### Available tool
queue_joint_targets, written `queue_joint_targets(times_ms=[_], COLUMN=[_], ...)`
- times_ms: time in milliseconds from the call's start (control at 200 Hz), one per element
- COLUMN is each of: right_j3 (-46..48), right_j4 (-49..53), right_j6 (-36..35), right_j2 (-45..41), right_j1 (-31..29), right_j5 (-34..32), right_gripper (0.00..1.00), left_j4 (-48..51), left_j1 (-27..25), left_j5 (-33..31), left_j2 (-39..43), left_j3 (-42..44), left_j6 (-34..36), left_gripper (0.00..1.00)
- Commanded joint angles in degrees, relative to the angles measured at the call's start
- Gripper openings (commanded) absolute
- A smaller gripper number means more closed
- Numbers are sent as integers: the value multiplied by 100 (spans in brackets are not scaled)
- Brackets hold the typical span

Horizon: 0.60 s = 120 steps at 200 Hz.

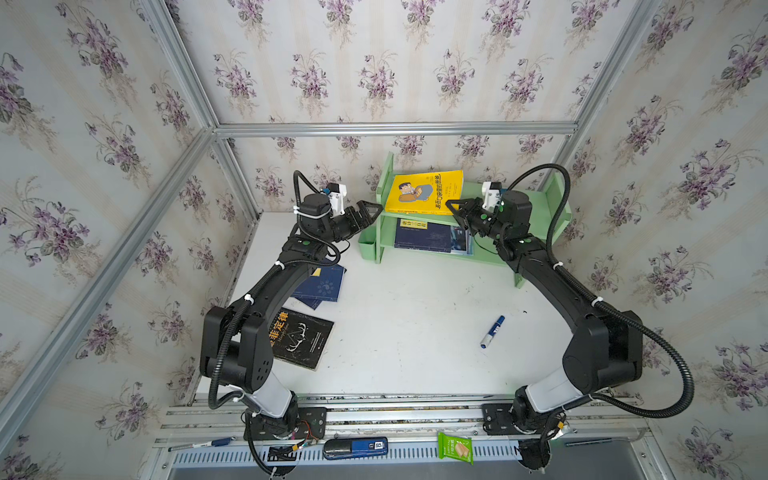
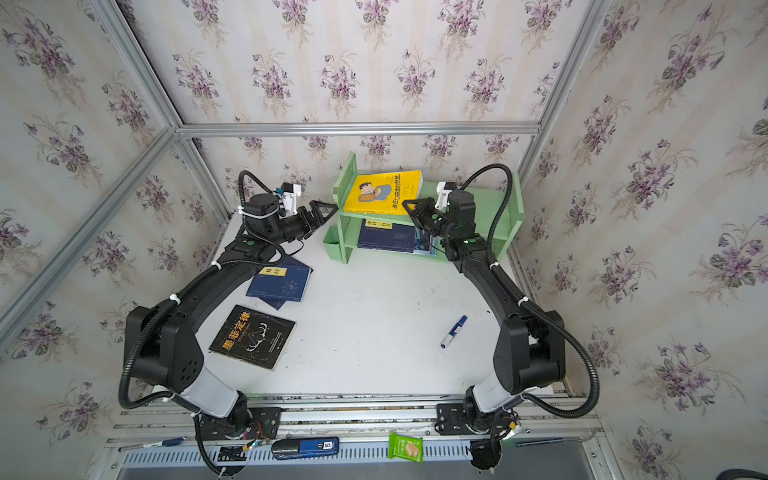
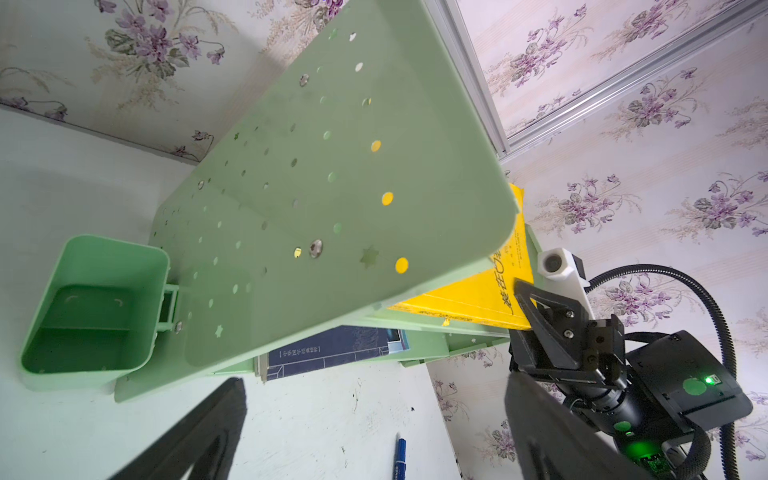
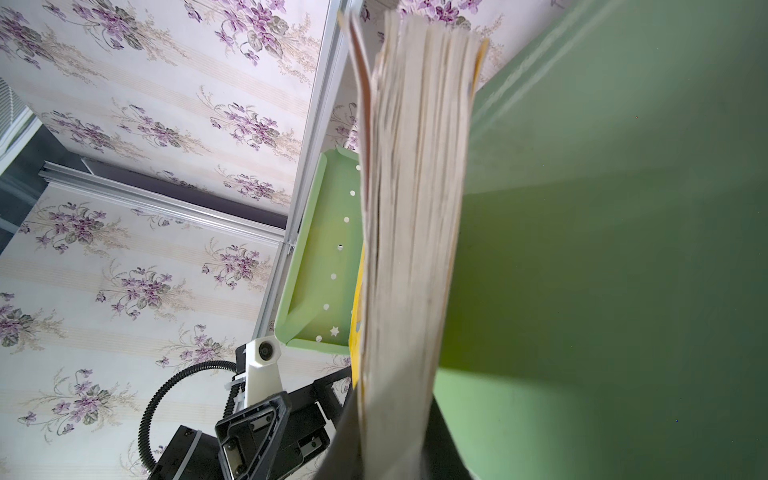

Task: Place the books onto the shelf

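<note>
A yellow book point(image 1: 424, 191) point(image 2: 382, 192) lies slanted over the top tier of the pale green shelf point(image 1: 540, 212) point(image 2: 490, 203), beside its left side panel point(image 3: 332, 166). My right gripper point(image 1: 451, 205) point(image 4: 395, 436) is shut on the book's right corner, with the page edge point(image 4: 411, 249) between the jaws. My left gripper point(image 1: 372, 211) point(image 3: 374, 386) stands open and empty just outside that panel. A navy book point(image 1: 422, 236) point(image 3: 328, 351) and a magazine point(image 1: 461, 241) lie on the lower tier. Navy books point(image 2: 280, 282) and a black book point(image 2: 253, 336) lie on the table under the left arm.
A blue-and-white marker pen point(image 1: 492, 331) point(image 3: 400, 457) lies on the white table towards the right. A small green cup point(image 1: 368, 245) point(image 3: 95, 311) hangs on the shelf's left panel. A blue-black device point(image 1: 355, 448) and a green packet point(image 1: 455, 448) sit on the front rail.
</note>
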<state>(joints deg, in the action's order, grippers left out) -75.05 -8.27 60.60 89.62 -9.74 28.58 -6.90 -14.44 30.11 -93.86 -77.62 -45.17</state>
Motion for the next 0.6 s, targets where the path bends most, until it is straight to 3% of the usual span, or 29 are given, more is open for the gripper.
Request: queue_joint_targets(times_ms=[0, 595], right_j3=[-116, -63], right_j4=[103, 125], right_j6=[-312, -290], right_j2=[28, 11], right_j1=[7, 104], right_j5=[139, 273], right_gripper=[5, 4], left_j4=[-123, -93], left_j1=[-27, -225], left_j5=[-88, -415], left_j2=[-98, -518], left_j3=[-124, -486], left_j6=[-14, -262], left_gripper=[99, 99])
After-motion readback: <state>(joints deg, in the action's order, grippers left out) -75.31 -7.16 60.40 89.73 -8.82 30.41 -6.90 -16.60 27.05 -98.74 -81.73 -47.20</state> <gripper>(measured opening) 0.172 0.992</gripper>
